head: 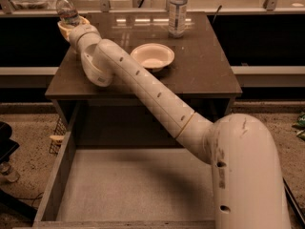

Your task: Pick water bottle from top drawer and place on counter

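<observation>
Placement stage: pincer point(71, 26) at the far-left corner of the dark brown glossy worktop point(205, 68).
We grip the short clear plastic water bottle point(66, 9) low, pincer closed round its base, so it sits near upright for set-down. The wide grey top drawer point(128, 190) below the worktop's front edge is open and holds no bottle.

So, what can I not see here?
Camera view:
- Base of the water bottle: hidden by the gripper at the far-left corner of the counter, so contact is unclear.
- Right side of the top drawer: behind the arm; its front is cut off by the bottom edge.
</observation>
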`<state>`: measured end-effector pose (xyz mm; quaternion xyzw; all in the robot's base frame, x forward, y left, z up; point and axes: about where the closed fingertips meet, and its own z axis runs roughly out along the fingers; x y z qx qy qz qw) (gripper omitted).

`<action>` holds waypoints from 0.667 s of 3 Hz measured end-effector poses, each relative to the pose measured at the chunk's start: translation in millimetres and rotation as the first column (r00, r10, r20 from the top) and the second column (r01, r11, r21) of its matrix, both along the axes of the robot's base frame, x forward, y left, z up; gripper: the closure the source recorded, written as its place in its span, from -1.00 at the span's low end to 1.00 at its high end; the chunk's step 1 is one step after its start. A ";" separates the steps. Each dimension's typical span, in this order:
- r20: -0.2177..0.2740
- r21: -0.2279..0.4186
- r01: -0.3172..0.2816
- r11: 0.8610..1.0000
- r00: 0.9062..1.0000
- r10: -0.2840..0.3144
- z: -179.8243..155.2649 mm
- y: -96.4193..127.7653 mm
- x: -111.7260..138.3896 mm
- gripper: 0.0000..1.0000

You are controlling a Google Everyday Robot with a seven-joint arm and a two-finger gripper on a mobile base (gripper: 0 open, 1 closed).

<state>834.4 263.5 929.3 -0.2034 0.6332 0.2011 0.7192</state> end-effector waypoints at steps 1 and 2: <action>-0.046 0.008 0.018 1.000 0.999 -0.018 -15.1 0.0 5.8 1.00; -0.097 0.013 0.034 0.999 0.995 -0.033 -30.7 1.1 7.6 1.00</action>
